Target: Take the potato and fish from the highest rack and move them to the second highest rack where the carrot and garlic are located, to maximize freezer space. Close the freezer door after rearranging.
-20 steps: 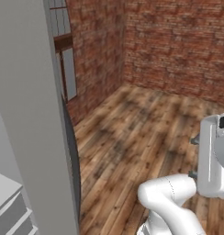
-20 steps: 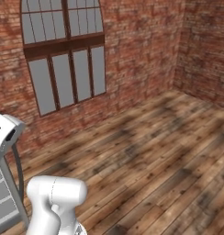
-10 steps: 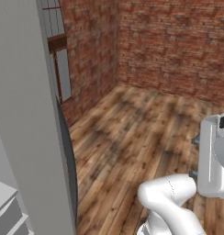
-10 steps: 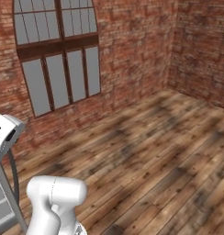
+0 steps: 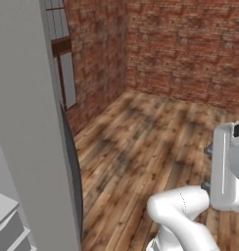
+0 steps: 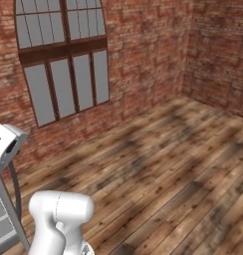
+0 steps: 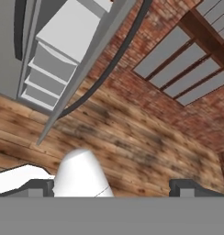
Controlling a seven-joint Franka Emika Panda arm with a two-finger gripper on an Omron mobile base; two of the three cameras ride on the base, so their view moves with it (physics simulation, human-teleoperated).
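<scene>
Freezer door (image 5: 28,122) is seen swung open, edge-on, its curved handle (image 7: 109,69) alongside; gripper (image 7: 111,186) is spread wide, nothing grasped, presumably for reaching in.

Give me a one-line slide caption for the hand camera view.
Tilted hand view: open gripper over the wooden floor, the open freezer door with its curved dark handle edge-on, brick wall and window beyond.

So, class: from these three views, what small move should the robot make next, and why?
Probably turn the base left toward the freezer. The freezer door stands open at the left edge, its handle seen edge-on, while the cameras mostly face brick wall and wood floor. The end effector is open and holds nothing; the door shelves sit off to one side.
</scene>
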